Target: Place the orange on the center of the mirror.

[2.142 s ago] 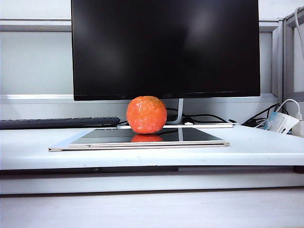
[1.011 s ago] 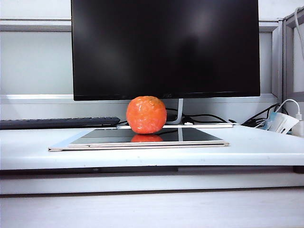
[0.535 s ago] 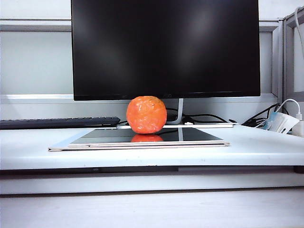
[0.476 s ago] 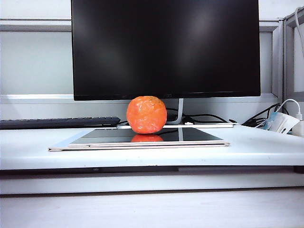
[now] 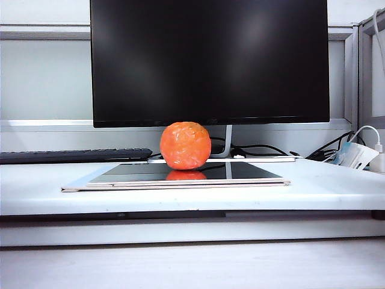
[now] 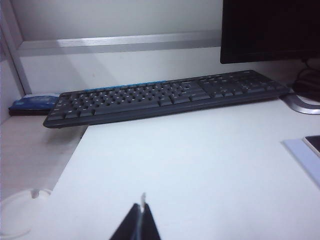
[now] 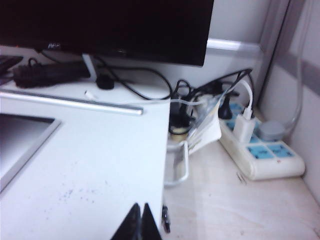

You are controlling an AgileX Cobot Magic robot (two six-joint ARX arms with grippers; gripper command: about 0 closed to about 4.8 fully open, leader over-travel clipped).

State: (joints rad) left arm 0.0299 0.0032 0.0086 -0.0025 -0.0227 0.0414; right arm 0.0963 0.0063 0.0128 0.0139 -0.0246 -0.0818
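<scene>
A: Risk?
B: Low. The orange (image 5: pixel 185 145) sits on the mirror (image 5: pixel 252 173), about mid-width and mid-depth; round, could roll if the table (image 5: pixel 337 192) is bumped.
A: Grippers?
B: Left gripper (image 6: pixel 142 219) pressed together, near-left by the keyboard (image 6: pixel 165 94). Right gripper (image 7: pixel 140 218) pressed together, near-right by the power strip (image 7: pixel 262 152). Both empty.
A: Obstacles?
B: Monitor (image 5: pixel 209 60) behind; nothing blocking.

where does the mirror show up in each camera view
Exterior view: the mirror lies flat mid-table, the orange on it.
Left wrist view: only its pale corner at the picture's edge, beyond the shut left gripper.
Right wrist view: one corner at the picture's edge, past the shut right gripper.
Shared landmark: the black monitor.
</scene>
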